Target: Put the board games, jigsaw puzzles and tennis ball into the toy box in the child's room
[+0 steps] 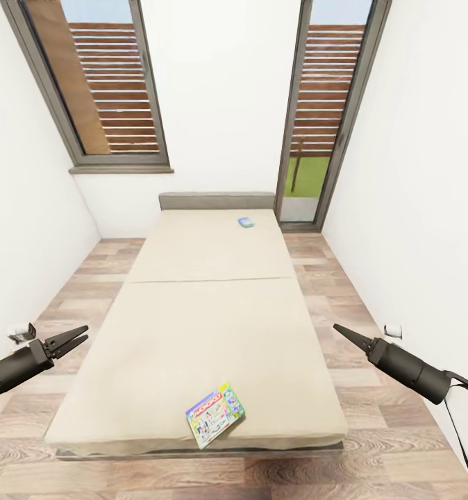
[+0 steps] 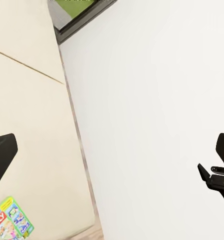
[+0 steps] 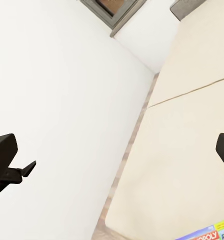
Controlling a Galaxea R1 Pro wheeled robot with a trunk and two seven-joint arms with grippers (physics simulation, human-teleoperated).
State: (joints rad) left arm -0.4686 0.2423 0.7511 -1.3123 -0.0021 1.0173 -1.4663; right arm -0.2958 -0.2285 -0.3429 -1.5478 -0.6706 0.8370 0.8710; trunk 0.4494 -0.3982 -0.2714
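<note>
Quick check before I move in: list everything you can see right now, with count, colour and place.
bed: one, plain beige mattress with a grey headboard, centre of the room, running away from the robot.
near board game: one, colourfully printed box with a green border, lying flat near the foot edge of the bed.
far board game: one, small blue-green box, lying flat near the headboard; print too small to read.
windows: two, dark grey frames, on the far wall either side of the bed.
floor: wood planks, around the bed.
walls: white, on three sides.
left hand: one, black, open, beside the bed's left edge.
right hand: one, black, off the bed's right edge; wrist view shows its fingers apart.
</note>
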